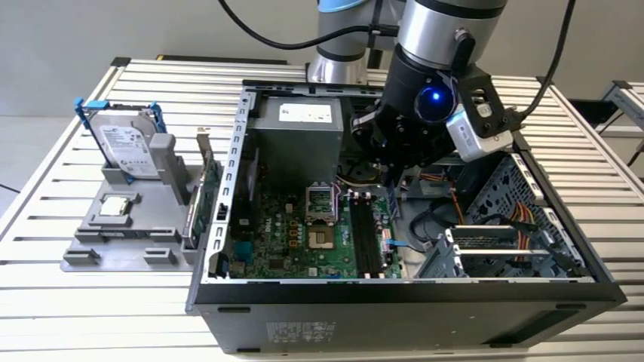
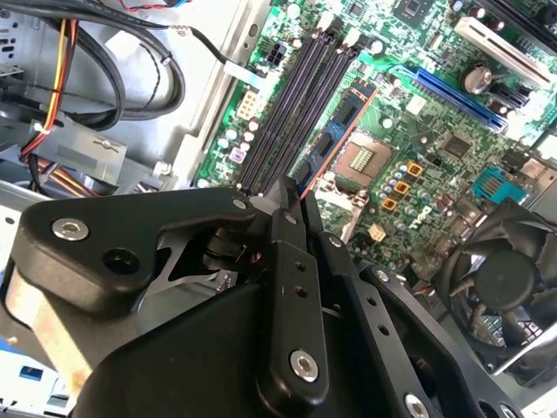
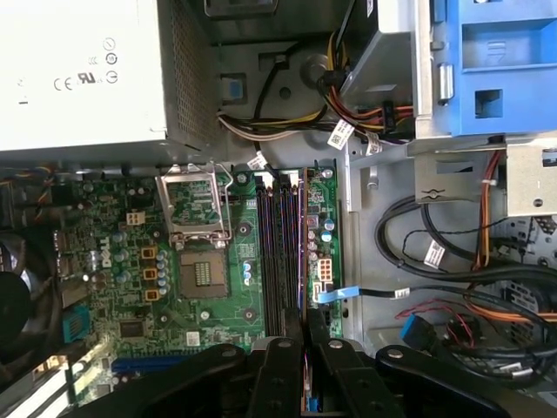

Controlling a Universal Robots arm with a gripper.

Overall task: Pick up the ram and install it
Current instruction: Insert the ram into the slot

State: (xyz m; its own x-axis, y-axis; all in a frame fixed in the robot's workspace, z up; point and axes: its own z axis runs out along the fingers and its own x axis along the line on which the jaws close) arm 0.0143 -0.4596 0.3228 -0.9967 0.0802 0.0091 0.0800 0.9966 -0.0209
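The ram (image 2: pixel 336 138) is a thin dark strip with an orange edge and blue labels, seen nearly edge-on in the second wrist view. My gripper (image 2: pixel 291 187) is shut on one end of it. The strip hangs tilted just above the green motherboard (image 2: pixel 435 148), alongside the long black memory slots (image 2: pixel 291 104). In the first wrist view my gripper (image 3: pixel 305 329) sits over the near end of the same slots (image 3: pixel 280 252). From the exterior view my gripper (image 1: pixel 388 175) is lowered inside the open computer case (image 1: pixel 403 290), above the slots (image 1: pixel 364 235).
A grey power supply (image 1: pixel 297 136) stands behind the motherboard, with the processor socket (image 1: pixel 320 200) beside the slots. Cable bundles (image 1: pixel 473 204) and a drive cage (image 1: pixel 523 241) fill the exterior view's right. A black fan (image 2: pixel 500 279) lies close by. Outside the case a grey stand (image 1: pixel 126 241) holds a hard drive (image 1: pixel 131 147).
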